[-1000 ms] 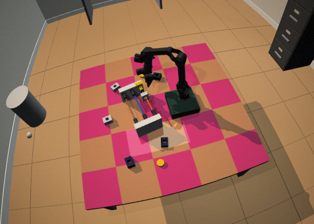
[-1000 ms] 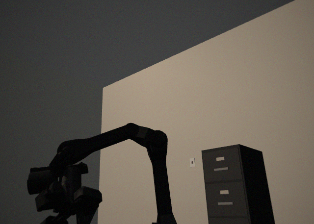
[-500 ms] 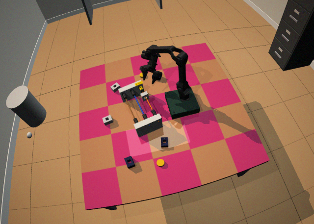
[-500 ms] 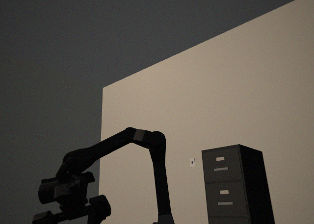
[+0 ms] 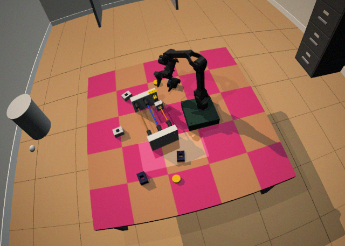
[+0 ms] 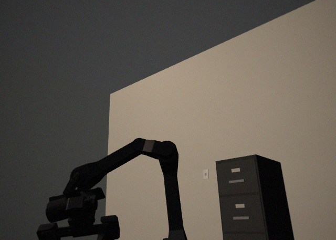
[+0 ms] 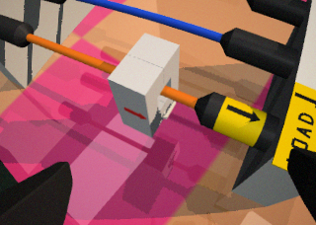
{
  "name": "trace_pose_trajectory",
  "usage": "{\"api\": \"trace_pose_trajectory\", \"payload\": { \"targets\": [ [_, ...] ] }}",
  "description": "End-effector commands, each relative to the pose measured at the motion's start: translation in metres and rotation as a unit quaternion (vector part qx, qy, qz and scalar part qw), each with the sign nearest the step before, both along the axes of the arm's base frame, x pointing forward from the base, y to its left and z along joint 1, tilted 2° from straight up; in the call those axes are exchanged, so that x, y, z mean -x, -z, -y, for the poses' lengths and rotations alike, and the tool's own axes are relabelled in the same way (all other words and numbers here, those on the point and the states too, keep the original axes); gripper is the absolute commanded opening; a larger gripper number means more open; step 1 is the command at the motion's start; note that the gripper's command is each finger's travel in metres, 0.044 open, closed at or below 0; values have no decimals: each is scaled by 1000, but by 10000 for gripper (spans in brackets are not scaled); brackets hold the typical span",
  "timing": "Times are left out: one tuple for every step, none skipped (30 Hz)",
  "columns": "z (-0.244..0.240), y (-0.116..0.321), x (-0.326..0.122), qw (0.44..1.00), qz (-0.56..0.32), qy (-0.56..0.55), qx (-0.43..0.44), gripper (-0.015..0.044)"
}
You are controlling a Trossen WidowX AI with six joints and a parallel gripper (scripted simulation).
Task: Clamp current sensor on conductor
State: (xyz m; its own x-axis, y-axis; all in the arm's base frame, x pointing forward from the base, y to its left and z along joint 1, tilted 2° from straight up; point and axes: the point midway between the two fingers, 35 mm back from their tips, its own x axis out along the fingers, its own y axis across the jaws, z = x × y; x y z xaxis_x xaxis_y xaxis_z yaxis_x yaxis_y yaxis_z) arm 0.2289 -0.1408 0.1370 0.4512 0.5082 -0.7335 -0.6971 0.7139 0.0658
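The white split-core sensor sits around the orange conductor. Its two halves look closed, with a thin seam across the top; the small latch part is only partly seen. The red arrow on its side points toward the yellow LOAD marker, the same way as the black arrow on the yellow sleeve. My gripper is open and empty, its fingers wide apart. It is above and off to the side of the sensor, near the LOAD end, not touching it.
A blue conductor and a brown conductor run beside the orange one between two end blocks. White square blocks, dark blue blocks and a yellow disc lie around.
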Motion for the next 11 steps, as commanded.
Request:
{"api": "trace_pose_trajectory", "payload": {
  "targets": [
    [0, 0, 0, 1000, -3, 1, 1, 440],
    [0, 0, 0, 1000, -3, 1, 1, 440],
    [0, 0, 0, 1000, -3, 1, 1, 440],
    [0, 0, 0, 1000, -3, 1, 1, 440],
    [0, 0, 0, 1000, -3, 1, 1, 440],
    [0, 0, 0, 1000, -8, 4, -1, 440],
    [-2, 0, -1, 1000, -24, 15, -7, 440],
    [-5, 1, -3, 998, -51, 32, -15, 440],
    [-8, 1, -5, 995, -83, 55, -25, 440],
    [-11, 2, -7, 990, -114, 78, -32, 440],
    [-3, 2, -1, 998, -46, 33, -16, 440]
  ]
}}
